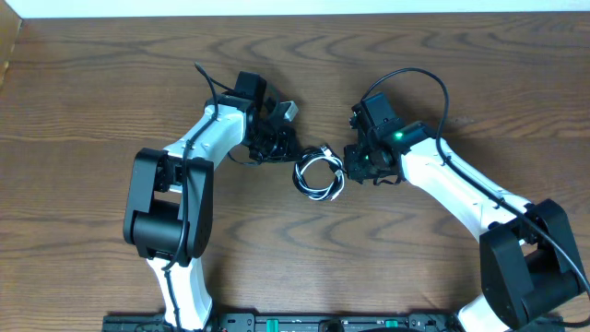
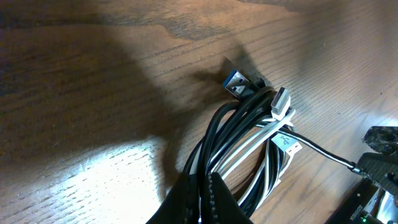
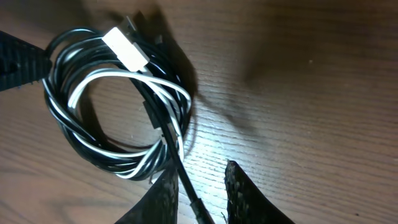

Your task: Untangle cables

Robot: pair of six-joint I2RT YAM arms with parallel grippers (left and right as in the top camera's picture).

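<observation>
Cables (coiled, far from table edges): left gripper clamped on, right gripper apart.

**A:** What lies on the table?

**B:** The cables, wound together in one loop at the upper left. The black cord and the white cord twist around each other.

**A:** Any plug?

**B:** A white plug rests slanted on top of the loop.

**A:** And the right gripper?

**B:** It is at the bottom edge with its jaws apart. One black strand runs from the loop down between the fingers, closer to the finger nearer the loop.

**A:** Anything else?

**B:** A dark ribbed piece reaches in from the left edge and meets the loop. Glare brightens the wood beside the fingers.
</observation>
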